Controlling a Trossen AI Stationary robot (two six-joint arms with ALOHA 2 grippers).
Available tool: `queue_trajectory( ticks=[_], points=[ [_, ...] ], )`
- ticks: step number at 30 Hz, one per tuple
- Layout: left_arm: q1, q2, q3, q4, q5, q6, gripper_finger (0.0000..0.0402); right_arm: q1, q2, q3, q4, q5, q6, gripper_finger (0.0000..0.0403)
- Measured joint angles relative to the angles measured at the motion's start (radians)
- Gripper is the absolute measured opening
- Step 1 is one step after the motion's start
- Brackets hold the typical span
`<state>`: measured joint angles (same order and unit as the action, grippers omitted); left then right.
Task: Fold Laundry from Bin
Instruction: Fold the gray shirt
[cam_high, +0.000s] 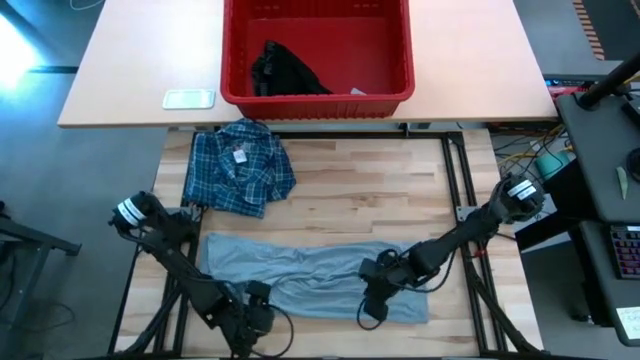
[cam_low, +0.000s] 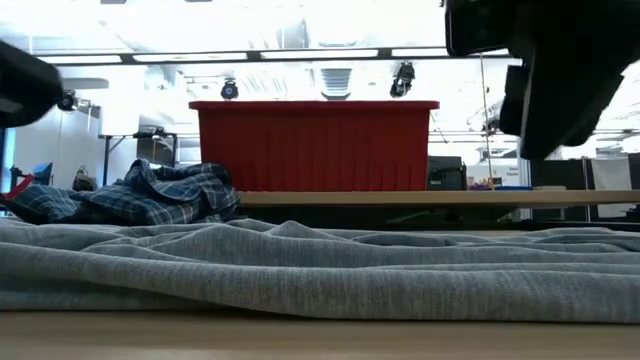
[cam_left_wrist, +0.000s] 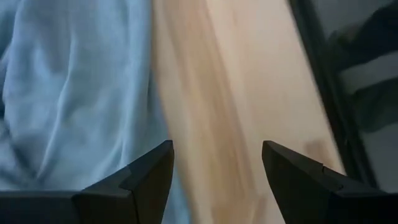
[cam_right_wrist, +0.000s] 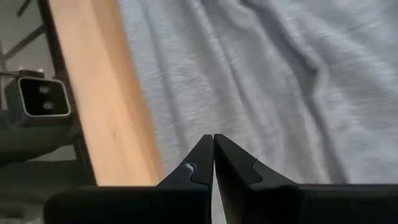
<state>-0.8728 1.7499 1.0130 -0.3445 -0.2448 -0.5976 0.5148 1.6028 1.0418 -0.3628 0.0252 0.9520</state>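
The grey T-shirt (cam_high: 310, 270) lies flat on the surface (cam_high: 380, 195) for folding, left claw (cam_left_wrist: 214, 171) apart beside its edge, right claw (cam_right_wrist: 213, 163) together above it.

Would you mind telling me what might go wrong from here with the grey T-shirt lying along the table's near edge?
1. The grey T-shirt lies beside the table's near edge; a pull might drag it off.
2. The right hand is shut above the cloth holding nothing, so a lift now would likely come up empty.
3. The left hand is open over bare wood, so closing there may miss the fabric.
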Motion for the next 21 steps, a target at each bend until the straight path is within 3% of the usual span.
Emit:
queue_trajectory(
  ticks=[8,15,21],
  points=[
    [0.046,0.092,-0.018,0.127,-0.016,0.009,0.0229,0.003,0.115,-0.022,-0.019,-0.124,0.036,0.0009],
    [0.052,0.163,-0.012,0.171,-0.006,-0.003,0.0229,-0.027,0.078,-0.038,-0.270,-0.126,0.037,0.0009],
    [0.054,0.118,0.021,0.113,0.052,-0.018,0.0229,-0.034,0.036,-0.045,-0.361,-0.130,-0.040,0.0009]
  ],
)
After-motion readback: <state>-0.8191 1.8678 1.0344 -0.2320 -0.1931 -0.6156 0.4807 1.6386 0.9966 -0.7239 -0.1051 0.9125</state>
